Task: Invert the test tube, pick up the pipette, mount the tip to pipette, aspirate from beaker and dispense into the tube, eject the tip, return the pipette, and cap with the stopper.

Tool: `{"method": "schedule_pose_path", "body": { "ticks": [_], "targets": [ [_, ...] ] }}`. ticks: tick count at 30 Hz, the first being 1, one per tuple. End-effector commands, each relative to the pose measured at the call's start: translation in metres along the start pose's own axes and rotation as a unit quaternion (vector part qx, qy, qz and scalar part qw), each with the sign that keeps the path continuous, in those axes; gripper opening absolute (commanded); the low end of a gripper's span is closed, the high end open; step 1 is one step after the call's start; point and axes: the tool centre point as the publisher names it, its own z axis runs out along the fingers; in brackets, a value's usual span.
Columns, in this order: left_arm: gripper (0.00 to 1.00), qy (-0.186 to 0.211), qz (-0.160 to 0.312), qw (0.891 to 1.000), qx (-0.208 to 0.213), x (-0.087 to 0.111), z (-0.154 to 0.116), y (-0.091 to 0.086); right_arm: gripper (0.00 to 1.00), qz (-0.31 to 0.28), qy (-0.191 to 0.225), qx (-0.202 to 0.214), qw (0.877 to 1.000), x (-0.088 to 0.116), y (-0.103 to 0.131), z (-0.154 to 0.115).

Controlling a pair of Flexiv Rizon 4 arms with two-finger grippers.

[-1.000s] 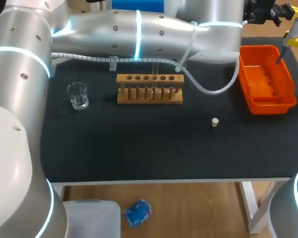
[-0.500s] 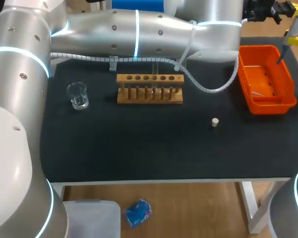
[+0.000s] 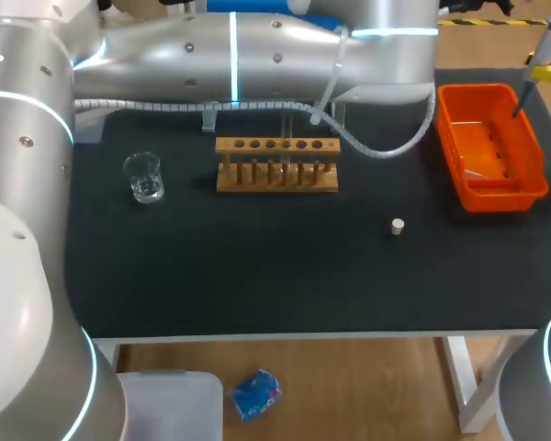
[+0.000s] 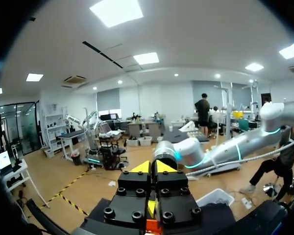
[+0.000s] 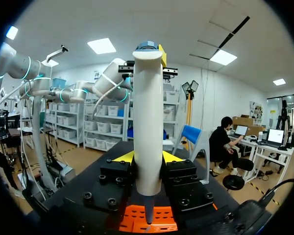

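The back is spanned by the left arm [image 3: 257,55], held over the wooden rack [image 3: 276,165]. Open tabletop [image 3: 257,276] is left in front, interrupted by the stopper [image 3: 398,226] and bounded at right by the orange basket [image 3: 491,147].

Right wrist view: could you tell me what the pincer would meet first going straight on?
Past the pipette it grips, the way looks free above the orange basket; the left arm shows beyond, depth unclear.

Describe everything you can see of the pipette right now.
The pipette is a smooth white barrel, plastic by the look of it, with a blue cap at its top, and it narrows to a thin point below. It stands upright, clamped from both sides by the right pincer, with its point over the orange basket.
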Motion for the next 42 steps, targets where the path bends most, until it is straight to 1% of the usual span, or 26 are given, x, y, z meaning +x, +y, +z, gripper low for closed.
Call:
{"method": "schedule_pose_path", "body": {
  "ticks": [1, 3, 4, 6, 8, 10, 12, 31, 34, 35, 37, 38, 40, 42],
  "targets": [
    [1.00, -0.021, -0.005, 0.999, -0.027, 0.012, -0.031, -0.004, 0.00, 0.000, 0.003, 0.001, 1.000, -0.002, 0.001, -0.001],
    [1.00, -0.024, -0.003, 0.999, -0.044, 0.016, -0.036, -0.003, 0.00, 0.000, 0.003, 0.001, 1.000, -0.002, 0.001, -0.001],
    [1.00, -0.019, 0.001, 0.999, -0.051, 0.018, -0.039, -0.002, 0.00, 0.000, 0.003, 0.001, 1.000, -0.002, 0.001, -0.001],
    [1.00, -0.001, 0.012, 0.998, -0.065, 0.020, -0.043, 0.002, 0.00, 0.000, 0.003, 0.001, 1.000, -0.002, 0.001, -0.001],
    [1.00, 0.032, 0.019, 0.997, -0.066, 0.024, -0.047, 0.007, 0.00, 0.000, 0.003, 0.001, 1.000, -0.002, 0.001, -0.001],
    [1.00, 0.038, 0.010, 0.995, -0.090, 0.026, -0.048, 0.012, 0.00, 0.000, 0.003, 0.001, 1.000, -0.002, 0.001, -0.001],
    [1.00, 0.029, -0.003, 0.993, -0.111, 0.027, -0.046, 0.015, 0.00, 0.000, 0.003, 0.001, 1.000, -0.002, 0.001, -0.001],
    [1.00, 0.029, -0.003, 0.993, -0.111, 0.027, -0.046, 0.015, 0.00, 0.000, 0.003, 0.001, 1.000, -0.002, 0.001, -0.001],
    [1.00, 0.034, -0.002, 0.994, -0.103, 0.027, -0.061, 0.012, 0.00, -0.002, 0.002, -0.001, 1.000, -0.001, 0.001, 0.001],
    [1.00, 0.041, 0.001, 0.994, -0.104, 0.029, -0.066, 0.012, 0.00, -0.004, 0.003, -0.004, 1.000, 0.000, 0.002, 0.003],
    [1.00, 0.041, 0.004, 0.993, -0.108, 0.032, -0.079, 0.013, 0.00, -0.008, 0.005, -0.001, 1.000, 0.003, 0.003, 0.011],
    [1.00, 0.049, -0.001, 0.994, -0.099, 0.034, -0.085, 0.013, 0.00, -0.009, 0.005, -0.001, 1.000, 0.004, 0.004, 0.015],
    [1.00, 0.043, 0.002, 0.993, -0.111, 0.040, -0.098, 0.016, 0.00, -0.015, 0.007, -0.002, 1.000, 0.008, 0.008, 0.023],
    [1.00, 0.040, 0.001, 0.993, -0.110, 0.045, -0.112, 0.019, 0.00, -0.020, 0.009, 0.000, 1.000, 0.013, 0.013, 0.032]
  ]
}}
